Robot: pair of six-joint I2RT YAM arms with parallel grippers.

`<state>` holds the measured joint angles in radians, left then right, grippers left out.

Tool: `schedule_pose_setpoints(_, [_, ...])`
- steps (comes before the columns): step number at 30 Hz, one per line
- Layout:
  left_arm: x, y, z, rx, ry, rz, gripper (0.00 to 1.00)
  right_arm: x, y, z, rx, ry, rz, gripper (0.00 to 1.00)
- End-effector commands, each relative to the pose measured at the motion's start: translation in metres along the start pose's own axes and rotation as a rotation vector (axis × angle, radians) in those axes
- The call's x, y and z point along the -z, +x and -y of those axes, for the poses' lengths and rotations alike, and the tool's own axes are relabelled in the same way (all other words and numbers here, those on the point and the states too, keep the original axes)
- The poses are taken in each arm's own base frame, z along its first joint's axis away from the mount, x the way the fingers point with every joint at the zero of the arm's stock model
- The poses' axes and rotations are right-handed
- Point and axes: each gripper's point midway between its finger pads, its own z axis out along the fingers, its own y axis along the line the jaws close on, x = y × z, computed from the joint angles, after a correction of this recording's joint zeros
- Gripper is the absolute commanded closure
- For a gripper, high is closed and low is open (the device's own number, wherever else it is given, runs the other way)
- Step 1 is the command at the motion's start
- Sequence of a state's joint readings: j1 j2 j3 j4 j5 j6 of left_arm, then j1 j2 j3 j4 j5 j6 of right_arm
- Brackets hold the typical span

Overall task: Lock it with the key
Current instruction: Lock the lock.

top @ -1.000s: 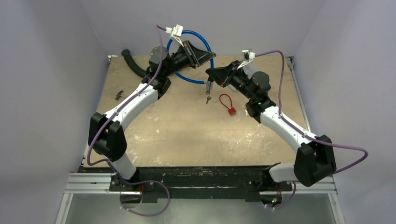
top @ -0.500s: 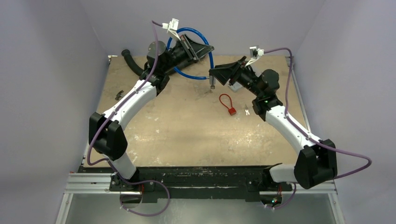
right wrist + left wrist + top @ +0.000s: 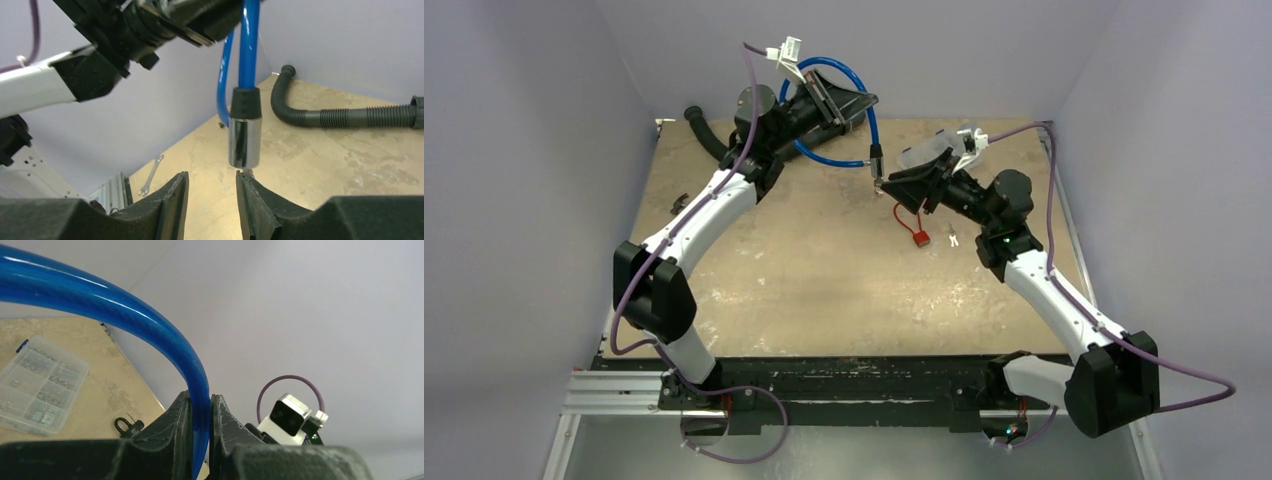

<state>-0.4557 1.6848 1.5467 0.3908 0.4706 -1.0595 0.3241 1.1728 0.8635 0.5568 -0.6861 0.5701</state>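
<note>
Left gripper (image 3: pixel 200 407): jaws closed on the blue cable (image 3: pixel 125 309). Right gripper (image 3: pixel 211 187): jaws apart, empty. The key (image 3: pixel 951 236) is in the bottom of the blue cable's metal end; locking seems not done.

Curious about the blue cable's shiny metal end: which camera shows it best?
The right wrist view: the metal end hangs large, just ahead of the right gripper. The top view shows it tiny; the left wrist view shows only the blue cable pinched in the left gripper.
</note>
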Motion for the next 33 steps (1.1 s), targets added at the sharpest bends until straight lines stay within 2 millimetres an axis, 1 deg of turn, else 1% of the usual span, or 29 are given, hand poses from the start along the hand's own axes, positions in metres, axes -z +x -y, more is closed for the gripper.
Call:
schedule_pose_setpoints(1, [0.011, -0.036, 0.064, -0.05, 0.129, 0.081, 1.0, 0.003, 0.011, 0.009, 0.061, 0.019, -0.024, 0.55])
schedule_pose_setpoints(5, [0.013, -0.037, 0.067, -0.052, 0.129, 0.083, 1.0, 0.002, 0.011, 0.025, 0.074, 0.09, -0.006, 0.6])
schedule_pose_setpoints(8, [0.013, -0.038, 0.068, -0.053, 0.13, 0.087, 1.0, 0.001, 0.009, 0.034, 0.083, 0.131, 0.013, 0.58])
schedule_pose_setpoints(11, [0.013, -0.038, 0.068, -0.045, 0.132, 0.09, 1.0, -0.004, 0.012, 0.037, 0.077, 0.136, 0.01, 0.54])
schedule_pose_setpoints(15, [0.012, -0.038, 0.066, -0.042, 0.126, 0.093, 1.0, -0.011, 0.012, 0.043, 0.078, 0.148, 0.014, 0.55])
schedule_pose_setpoints(19, [0.012, -0.039, 0.066, -0.043, 0.123, 0.096, 1.0, -0.017, 0.016, 0.042, 0.077, 0.131, 0.005, 0.56])
schedule_pose_setpoints(28, [0.012, -0.038, 0.062, -0.041, 0.117, 0.106, 1.0, -0.028, 0.018, 0.03, 0.082, 0.081, 0.016, 0.59])
schedule_pose_setpoints(33, [0.013, -0.038, 0.061, -0.039, 0.117, 0.109, 1.0, -0.032, 0.017, 0.03, 0.08, 0.079, 0.021, 0.65])
